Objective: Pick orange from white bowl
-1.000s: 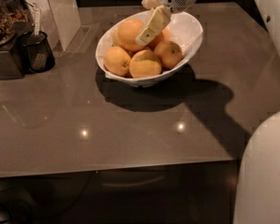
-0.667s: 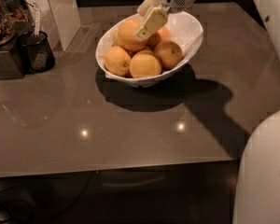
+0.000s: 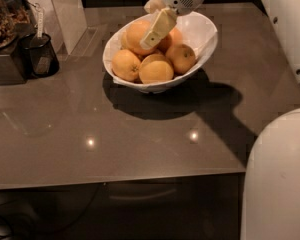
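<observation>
The white bowl stands on the brown table at the back middle, its rim slanted. The orange, the largest fruit, lies on top at the bowl's back left. Several smaller oranges lie beside and under it, such as one at the front and one at the right. My gripper reaches down from the top of the view toward the bowl. It hovers over the right side of the large orange and covers part of it.
A black cup and a dark appliance stand at the table's left. A pale upright panel is behind them. The robot's white body fills the lower right. The table's front edge runs across below.
My gripper has moved a little to the left, further over the large orange. The fruit and the bowl have stayed where they were.
</observation>
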`<action>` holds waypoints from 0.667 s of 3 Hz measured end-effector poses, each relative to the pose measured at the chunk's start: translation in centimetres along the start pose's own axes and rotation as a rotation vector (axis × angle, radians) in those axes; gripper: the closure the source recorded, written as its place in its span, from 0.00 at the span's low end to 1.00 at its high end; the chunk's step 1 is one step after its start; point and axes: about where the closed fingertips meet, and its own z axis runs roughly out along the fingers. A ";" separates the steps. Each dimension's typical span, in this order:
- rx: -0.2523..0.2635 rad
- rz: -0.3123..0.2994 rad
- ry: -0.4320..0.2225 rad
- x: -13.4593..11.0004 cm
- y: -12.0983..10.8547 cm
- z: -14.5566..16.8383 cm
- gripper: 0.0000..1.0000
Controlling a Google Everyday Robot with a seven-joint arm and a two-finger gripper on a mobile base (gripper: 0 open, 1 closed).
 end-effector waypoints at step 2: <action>-0.057 -0.005 -0.010 -0.4 -0.6 2.2 0.19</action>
